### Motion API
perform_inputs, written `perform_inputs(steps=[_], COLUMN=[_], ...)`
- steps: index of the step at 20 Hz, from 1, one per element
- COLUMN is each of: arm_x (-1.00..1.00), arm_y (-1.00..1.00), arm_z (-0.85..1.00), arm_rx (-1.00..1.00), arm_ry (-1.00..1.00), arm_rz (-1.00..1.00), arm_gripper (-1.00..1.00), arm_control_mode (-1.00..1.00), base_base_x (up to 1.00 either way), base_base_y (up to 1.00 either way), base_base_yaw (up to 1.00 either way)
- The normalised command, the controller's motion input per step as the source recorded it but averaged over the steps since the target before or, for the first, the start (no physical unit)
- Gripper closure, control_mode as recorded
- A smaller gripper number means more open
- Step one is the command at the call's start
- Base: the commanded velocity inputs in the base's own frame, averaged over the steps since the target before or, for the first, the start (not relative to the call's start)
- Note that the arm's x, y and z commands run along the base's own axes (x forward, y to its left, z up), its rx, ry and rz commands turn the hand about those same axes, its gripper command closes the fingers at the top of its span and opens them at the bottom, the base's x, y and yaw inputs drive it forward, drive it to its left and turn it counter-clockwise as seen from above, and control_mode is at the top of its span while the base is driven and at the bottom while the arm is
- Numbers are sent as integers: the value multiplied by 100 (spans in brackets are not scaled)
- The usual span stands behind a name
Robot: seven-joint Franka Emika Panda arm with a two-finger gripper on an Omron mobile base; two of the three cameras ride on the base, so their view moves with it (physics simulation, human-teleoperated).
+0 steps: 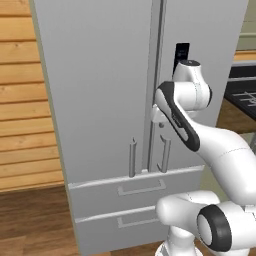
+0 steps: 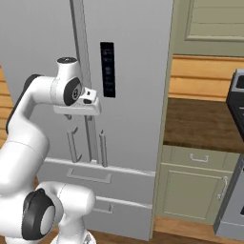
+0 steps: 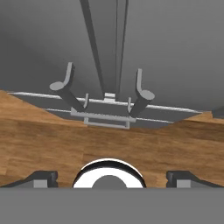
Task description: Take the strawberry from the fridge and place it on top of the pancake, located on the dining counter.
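I am standing square to the fridge (image 1: 100,100), both doors shut, both drawers (image 1: 135,187) closed. My pincer (image 2: 88,97) is hanging just beside the seam between the doors, above the lower ends of the two bar handles (image 3: 65,85), touching neither as far as I can judge. In the hand view I am looking down the door faces: the fingertips (image 3: 41,178) are sitting at the far left and far right of the bottom edge, so the pincer is spread wide, with nothing between.

Why here: the handles are flanking the seam, so hovering at the seam is leaving either one within a short reach. I am judging the step as lining up on a handle to pull a door; which door, I cannot tell yet.

Contents: the strawberry is presumably behind these doors, on a shelf; with the doors shut nothing inside is showing, so its place is unknown. Nothing of the task is done yet.

To the right, a brown countertop (image 2: 200,124) on green cabinets is running toward a dark stove (image 2: 236,95).
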Motion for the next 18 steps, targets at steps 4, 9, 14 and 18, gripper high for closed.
perform_inputs(steps=[4,9,14,18], arm_x=[0,0,3,23], arm_y=[0,0,0,-19], arm_z=[0,0,-4,-44], arm_rx=[0,0,0,1], arm_ry=[0,0,-1,-6], arm_rz=[0,0,0,0], arm_gripper=[-100,-100,-100,-100], arm_control_mode=[100,100,-100,-100], base_base_x=[-79,-55,0,0], base_base_y=[0,0,0,0], base_base_yaw=[-4,-6,0,0])
